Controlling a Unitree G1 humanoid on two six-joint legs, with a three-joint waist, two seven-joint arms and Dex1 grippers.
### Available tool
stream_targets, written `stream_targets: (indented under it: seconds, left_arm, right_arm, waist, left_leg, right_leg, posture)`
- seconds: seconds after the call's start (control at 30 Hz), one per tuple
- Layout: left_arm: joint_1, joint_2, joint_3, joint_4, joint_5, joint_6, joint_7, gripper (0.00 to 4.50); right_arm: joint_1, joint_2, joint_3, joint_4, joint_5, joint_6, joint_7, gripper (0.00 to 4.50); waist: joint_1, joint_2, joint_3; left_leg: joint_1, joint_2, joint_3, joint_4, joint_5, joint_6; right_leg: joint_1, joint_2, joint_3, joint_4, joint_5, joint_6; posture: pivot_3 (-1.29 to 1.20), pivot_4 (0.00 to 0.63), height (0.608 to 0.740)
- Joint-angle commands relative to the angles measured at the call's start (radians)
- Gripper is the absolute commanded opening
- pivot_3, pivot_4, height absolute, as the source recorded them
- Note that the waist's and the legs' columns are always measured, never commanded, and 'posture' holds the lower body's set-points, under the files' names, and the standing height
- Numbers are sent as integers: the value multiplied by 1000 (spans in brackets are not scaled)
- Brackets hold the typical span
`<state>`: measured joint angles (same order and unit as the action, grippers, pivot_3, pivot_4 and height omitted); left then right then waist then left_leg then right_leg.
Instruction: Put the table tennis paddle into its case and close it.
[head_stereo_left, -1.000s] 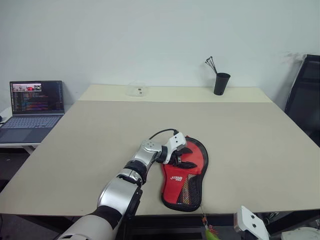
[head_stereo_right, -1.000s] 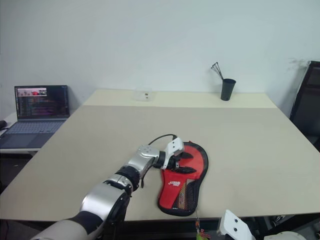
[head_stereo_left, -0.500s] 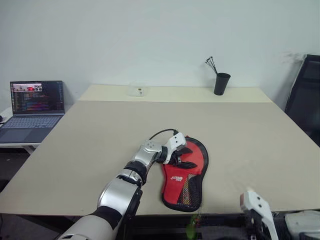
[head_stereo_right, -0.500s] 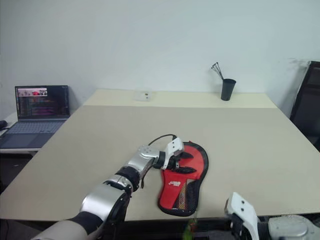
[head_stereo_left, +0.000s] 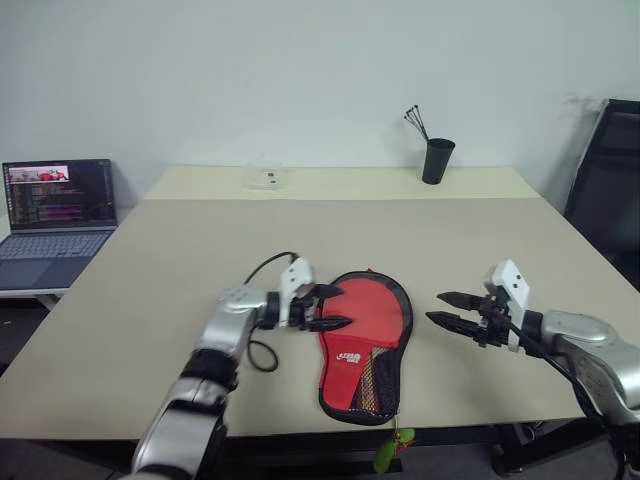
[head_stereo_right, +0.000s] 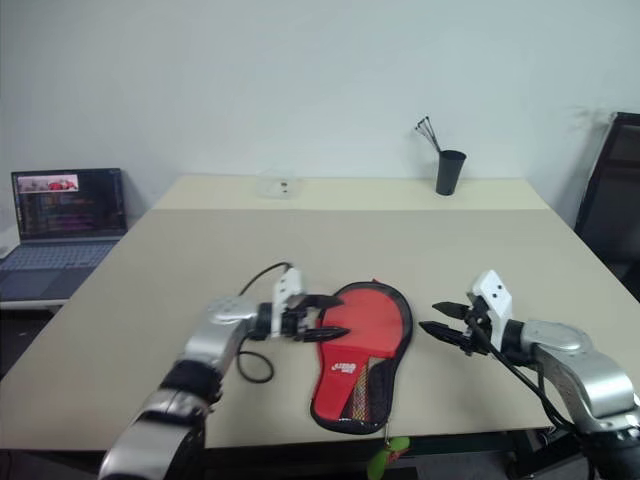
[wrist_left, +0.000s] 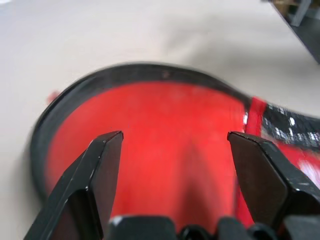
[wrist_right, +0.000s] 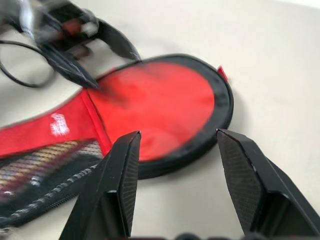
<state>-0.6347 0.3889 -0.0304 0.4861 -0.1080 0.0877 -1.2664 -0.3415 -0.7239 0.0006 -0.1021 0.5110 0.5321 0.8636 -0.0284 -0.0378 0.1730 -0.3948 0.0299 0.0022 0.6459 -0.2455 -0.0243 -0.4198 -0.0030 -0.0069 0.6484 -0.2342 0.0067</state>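
The case (head_stereo_left: 365, 330) lies flat on the table (head_stereo_left: 200, 250), red side up, with its mesh pocket and logo toward the front edge. A green zipper tag (head_stereo_left: 390, 450) hangs over that edge. The table tennis paddle is out of view. My left gripper (head_stereo_left: 340, 307) is open and hovers at the left rim of the case's round end, pointing right across the case (wrist_left: 165, 130). My right gripper (head_stereo_left: 436, 306) is open and empty. It hangs just above the table a little to the right of the case (wrist_right: 165, 100), pointing left at it.
An open laptop (head_stereo_left: 55, 205) stands on a side table at far left. A black cup with sticks (head_stereo_left: 435, 160) and a small clear box (head_stereo_left: 265, 178) sit at the table's back. A black chair (head_stereo_left: 605, 180) stands at the right.
The camera view has shifted. My left gripper has slid left, from over the case to its left rim. My right arm has risen from below the table's front edge to beside the case.
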Motion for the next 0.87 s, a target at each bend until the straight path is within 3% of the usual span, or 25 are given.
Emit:
stream_targets:
  seconds: [0.03, 0.23, 0.5, 0.87]
  left_arm:
    - [114, 56, 49, -270, -82, 143, 57, 3657]
    - [260, 108, 105, -508, -138, 281, 199, 3657]
    - [228, 109, 80, -616, -139, 351, 342, 3657]
    - [193, 126, 77, -497, -146, 288, 362, 3657]
  right_arm:
    - [-94, 25, 20, 131, -48, -106, 87, 2624]
    - [-228, 49, 37, 377, -124, -222, 186, 2624]
    - [-296, -19, -18, 608, -188, -323, 253, 2624]
    - [-217, -70, -73, 461, -192, -249, 210, 2624]
  waist:
    - [-1, 1, 1]
    - [15, 2, 1]
    - [27, 3, 2]
    - [20, 3, 1]
  left_leg:
    - [0, 0, 0, 1, 0, 0]
    - [0, 0, -1, 2, 0, 0]
    - [-1, 0, 0, 2, 0, 0]
    - [1, 0, 1, 1, 0, 0]
  right_leg:
    - [-1, 0, 0, 0, 0, 0]
    - [0, -2, 0, 2, 0, 0]
    - [0, -4, 0, 1, 3, -5]
    - [0, -1, 0, 2, 3, -5]
  posture:
    - [0, 150, 740]
    - [0, 150, 740]
    - [0, 150, 740]
    - [0, 150, 740]
